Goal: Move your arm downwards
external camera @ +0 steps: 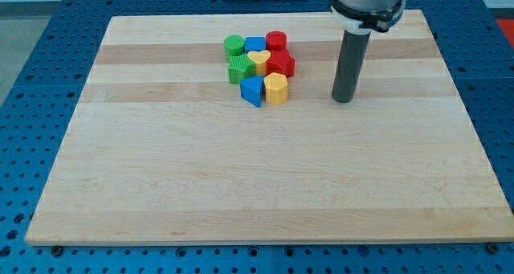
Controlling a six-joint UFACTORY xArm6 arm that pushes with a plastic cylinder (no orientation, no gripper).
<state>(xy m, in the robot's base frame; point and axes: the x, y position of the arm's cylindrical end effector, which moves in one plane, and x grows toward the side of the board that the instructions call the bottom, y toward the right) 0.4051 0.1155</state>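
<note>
While the rod stands upright over the wooden board [265, 186], its tip [343, 100] rests at about two o'clock from the board's centre, well apart from the cluster of blocks and to the cluster's three o'clock side.

Step in hand, as judged: the downward move has not visibly begun; the tip sits in the upper part of the board with a long stretch of bare wood at its six o'clock. The next move calls for a straight slide toward the view's bottom. Nothing lies in that path, so no block should be touched, provided the tip does not drift toward nine o'clock.

Tool state: the arm carries no gripper, so there is nothing to open or close; the rod holds nothing and touches no block.

Blocks, one tight cluster at roughly twelve o'clock from the board's centre, all touching or just beside one another:
- green cylinder [234, 43], at the cluster's ten o'clock corner
- blue block [254, 44], shape unclear, at twelve o'clock
- red cylinder [276, 41], at one o'clock
- green ridged block [239, 69], at nine o'clock
- yellow heart [259, 60], at the centre
- red block [282, 63], shape unclear, at three o'clock
- blue wedge-like block [252, 90], at six o'clock
- yellow block [275, 87], roughly hexagonal, at five o'clock

Containers: none in view. The board bears the blocks directly and lies on a blue perforated table [48, 81].
</note>
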